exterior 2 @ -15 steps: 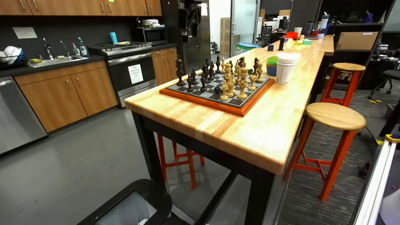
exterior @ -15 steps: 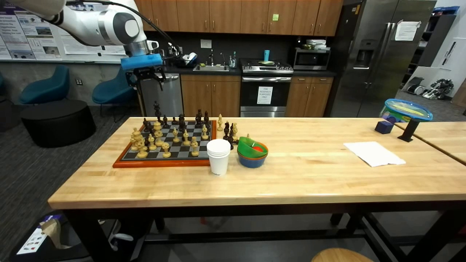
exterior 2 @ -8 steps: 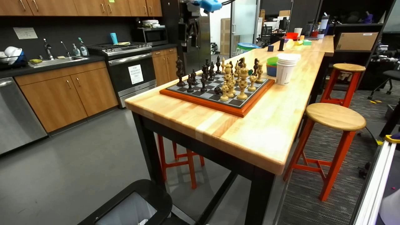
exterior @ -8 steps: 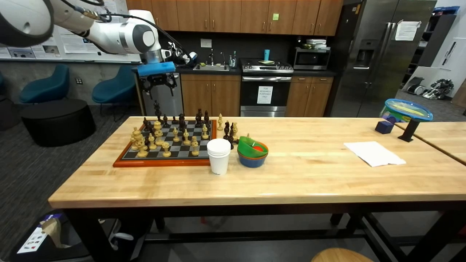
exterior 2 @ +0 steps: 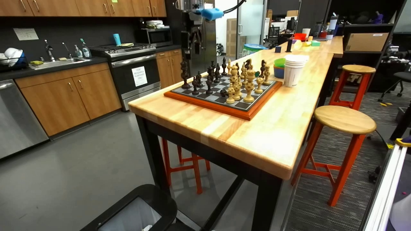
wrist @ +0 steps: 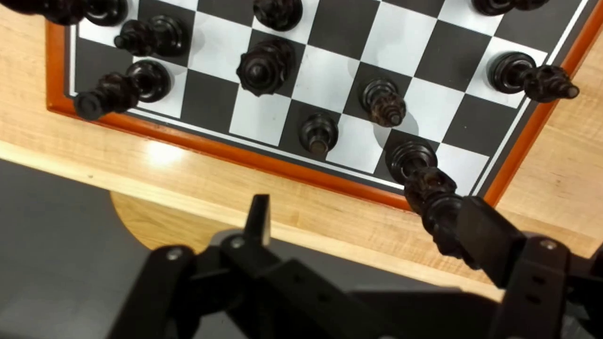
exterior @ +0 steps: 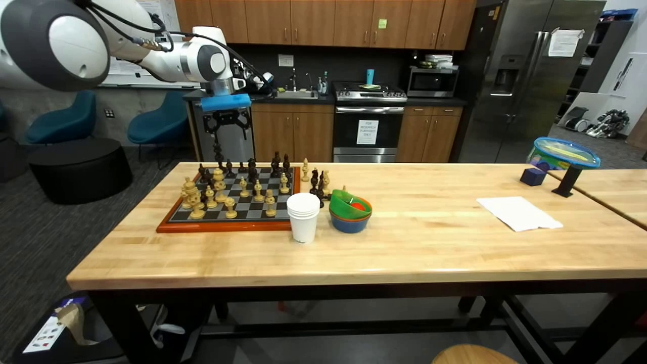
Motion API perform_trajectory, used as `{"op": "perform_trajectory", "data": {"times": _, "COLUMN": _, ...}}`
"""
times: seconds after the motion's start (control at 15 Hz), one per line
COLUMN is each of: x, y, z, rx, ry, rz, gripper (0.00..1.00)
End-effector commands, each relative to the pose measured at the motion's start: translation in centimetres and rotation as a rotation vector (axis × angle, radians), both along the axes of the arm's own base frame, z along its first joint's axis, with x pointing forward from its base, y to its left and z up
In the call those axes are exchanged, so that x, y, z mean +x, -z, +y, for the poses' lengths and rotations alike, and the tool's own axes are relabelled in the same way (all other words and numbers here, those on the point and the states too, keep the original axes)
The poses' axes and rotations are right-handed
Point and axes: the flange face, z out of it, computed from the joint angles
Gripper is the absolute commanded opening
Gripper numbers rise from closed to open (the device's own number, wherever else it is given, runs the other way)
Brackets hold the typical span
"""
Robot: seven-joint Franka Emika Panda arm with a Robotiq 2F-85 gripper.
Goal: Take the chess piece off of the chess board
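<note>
The chess board (exterior: 222, 227) lies on the wooden table, with its reddish-brown border also showing in an exterior view (exterior 2: 218, 109) and in the wrist view (wrist: 245, 157). Several dark and light chess pieces stand on it. A very tall dark chess piece (wrist: 417, 160) stands near a corner; it also shows in both exterior views (exterior: 218, 151) (exterior 2: 184, 75). My gripper (wrist: 370, 223) is open and empty, above the board's dark-piece side (exterior: 229, 134) (exterior 2: 191, 53). In the wrist view the right finger (wrist: 490, 240) covers the tall piece's top; I cannot tell whether they touch.
A stack of white cups (exterior: 303, 217) stands at the board's corner, beside nested bowls (exterior: 350, 222). More chess pieces (exterior: 323, 184) stand beside the board. White paper (exterior: 519, 212), a dark blue block (exterior: 533, 176) and a black stand (exterior: 567, 182) are farther along the table.
My gripper has come down and, in an exterior view, moved to the right over the far side of the board. The fingers stay apart. The pieces have not visibly moved.
</note>
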Motion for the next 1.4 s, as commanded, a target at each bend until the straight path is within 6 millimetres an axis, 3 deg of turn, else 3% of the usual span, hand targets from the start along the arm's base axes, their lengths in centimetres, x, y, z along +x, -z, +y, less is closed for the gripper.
{"op": "perform_trajectory", "data": {"times": 0.0, "x": 1.1, "y": 0.3, "z": -2.2, "rx": 0.000, "ry": -0.005, "rz": 0.020, "gripper": 1.00}}
{"op": "perform_trajectory", "data": {"times": 0.47, "x": 1.9, "y": 3.2, "z": -6.2, "rx": 0.016, "ry": 0.003, "rz": 0.064, "gripper": 1.00}}
{"op": "perform_trajectory", "data": {"times": 1.33, "x": 2.5, "y": 4.1, "z": -4.6, "rx": 0.108, "ry": -0.019, "rz": 0.111, "gripper": 1.00}}
